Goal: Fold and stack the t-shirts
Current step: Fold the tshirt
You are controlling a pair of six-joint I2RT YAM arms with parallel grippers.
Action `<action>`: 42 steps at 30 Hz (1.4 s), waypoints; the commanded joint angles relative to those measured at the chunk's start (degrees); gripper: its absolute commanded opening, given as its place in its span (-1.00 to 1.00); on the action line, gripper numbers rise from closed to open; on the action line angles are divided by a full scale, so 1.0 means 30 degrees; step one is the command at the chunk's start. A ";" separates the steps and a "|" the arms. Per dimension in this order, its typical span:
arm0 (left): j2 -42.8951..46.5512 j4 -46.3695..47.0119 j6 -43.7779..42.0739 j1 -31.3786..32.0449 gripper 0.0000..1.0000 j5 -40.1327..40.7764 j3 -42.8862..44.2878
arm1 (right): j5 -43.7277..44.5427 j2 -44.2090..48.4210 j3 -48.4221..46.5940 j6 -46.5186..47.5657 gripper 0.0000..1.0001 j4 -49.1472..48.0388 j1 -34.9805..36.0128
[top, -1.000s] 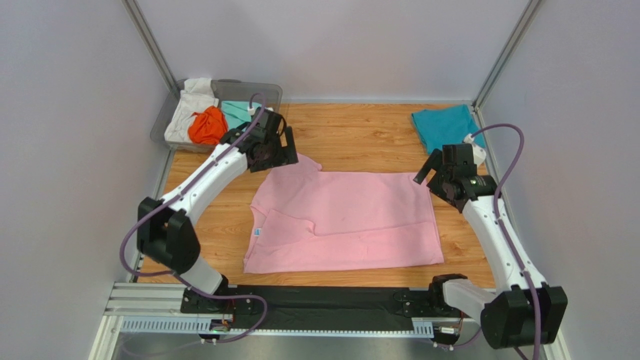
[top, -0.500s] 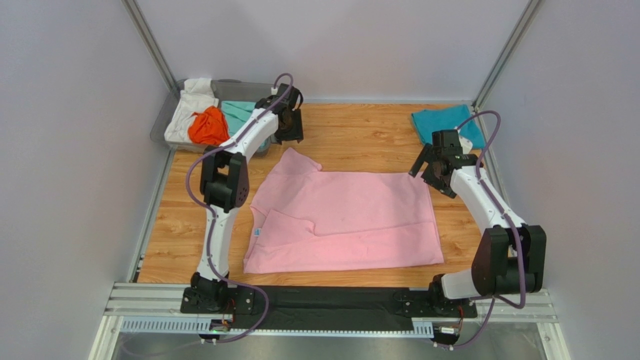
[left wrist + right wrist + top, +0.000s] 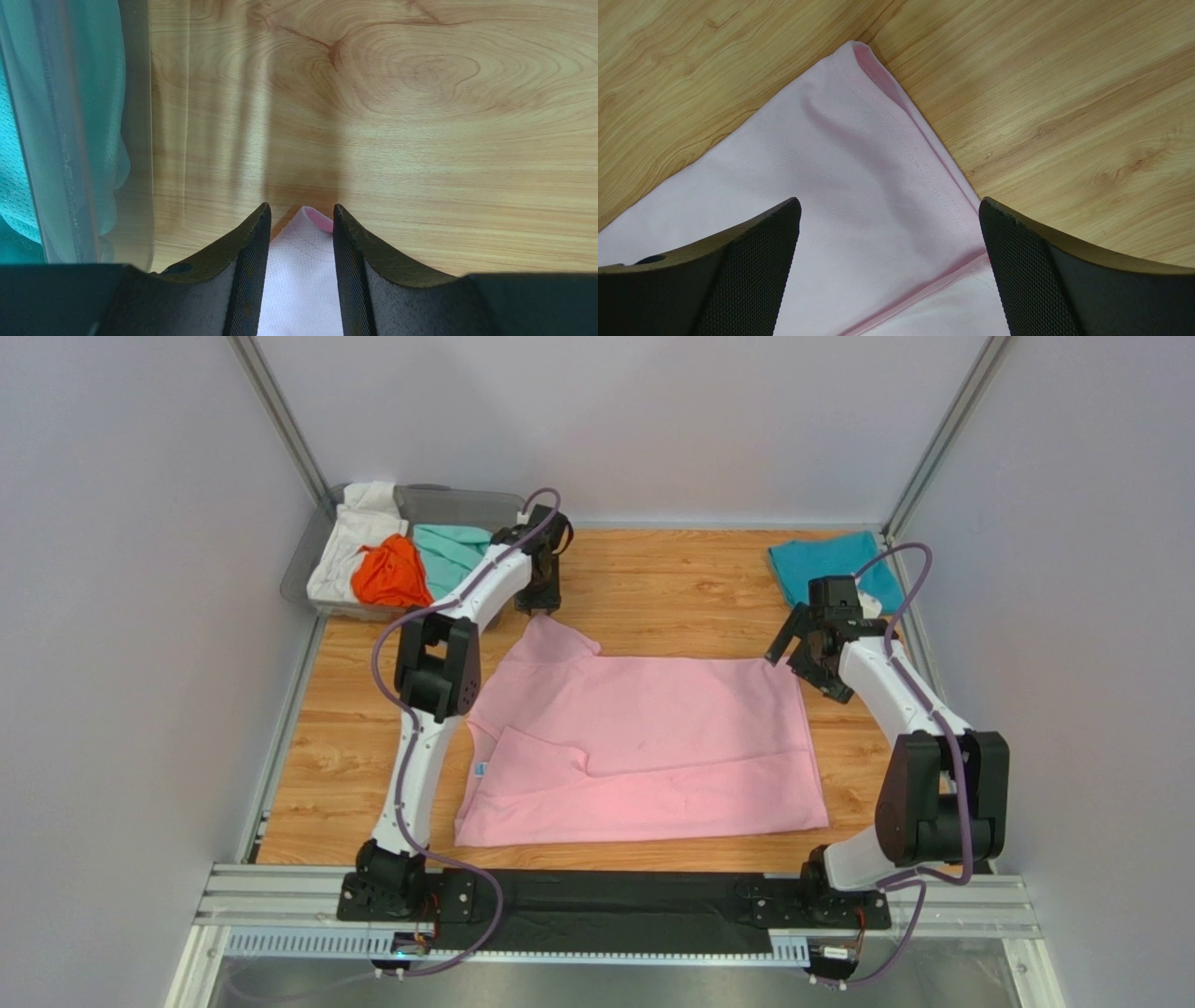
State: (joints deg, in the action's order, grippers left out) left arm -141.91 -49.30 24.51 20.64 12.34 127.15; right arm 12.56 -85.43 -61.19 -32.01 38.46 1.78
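The task is being judged as well short of halfway. One teal-blue t-shirt point(image 3: 831, 567) is being kept folded at the far right corner of the counter point(image 3: 673, 602). The pink t-shirt point(image 3: 645, 742) is being laid out flat in the middle, with only its near side turned in over the body. The tip of its far left sleeve is being straddled by the left fingers point(image 3: 246, 259), which are being held narrowly apart, low over the wood, with no pinch on the cloth visible. Its far right hem corner is being framed by the right fingers point(image 3: 752, 259), which are being held wide apart with nothing gripped. White point(image 3: 344, 539), orange point(image 3: 389, 571) and mint-green point(image 3: 446, 546) t-shirts are being left unfolded in the clear bin point(image 3: 484, 504) at the far left. The pink fold, its stacking and these three are being counted as left to do.
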 commanded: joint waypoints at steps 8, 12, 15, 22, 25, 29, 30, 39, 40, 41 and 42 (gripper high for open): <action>-0.0891 -0.0413 -0.0085 -0.0231 -0.47 -0.0859 0.0975 | -0.0347 -0.0117 -0.0434 0.0123 0.96 -0.1070 -0.0330; -0.0891 -0.0384 -0.0085 -0.0231 -1.00 -0.1561 0.1121 | -0.0260 -0.1138 -0.0872 0.0358 0.93 -0.1130 -0.0418; -0.0512 -0.0267 -0.0290 -0.0231 -1.00 -0.2148 0.1034 | -0.0143 -0.2600 -0.1837 0.0474 0.83 -0.1363 -0.0418; 0.1915 0.1166 -0.0553 -0.0231 -1.00 -0.2764 -0.1014 | -0.0262 -0.6497 -0.5265 0.0767 0.33 -0.1832 -0.0418; 0.2738 0.1930 -0.0671 -0.0202 -1.00 -0.3233 -0.2157 | -0.0201 -0.7555 -0.6116 0.0738 0.23 -0.1541 -0.0418; 0.3181 0.2369 -0.0905 -0.0202 -1.00 -0.3614 -0.2686 | 0.0091 -0.8202 -0.6235 0.0621 0.05 -0.1452 -0.0418; 0.3210 0.2341 -0.0934 -0.0202 -1.00 -0.3644 -0.2716 | 0.0150 -0.8291 -0.6293 0.0650 0.00 -0.1423 -0.0418; 0.3620 0.2487 -0.0935 -0.0202 -1.00 -0.3732 -0.3331 | 0.1262 -0.8907 -0.6527 0.0475 -0.21 -0.0078 -0.0418; 0.3649 0.2487 -0.0935 -0.0202 -1.00 -0.3732 -0.3390 | 0.1612 -0.8849 -0.6499 0.0475 -0.27 -0.0017 -0.0418; 0.3708 0.2516 -0.0935 -0.0202 -1.00 -0.3819 -0.3448 | 0.1789 -0.8848 -0.6469 0.0504 -0.34 -0.0074 -0.0418; 0.3795 0.2546 -0.0906 -0.0202 -1.00 -0.3878 -0.3507 | 0.1849 -0.8819 -0.6469 0.0562 -0.49 -0.0133 -0.0418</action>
State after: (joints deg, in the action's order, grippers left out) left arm -134.67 -42.96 22.76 20.16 1.69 116.97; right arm 14.61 -111.79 -78.70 -30.02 37.65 0.67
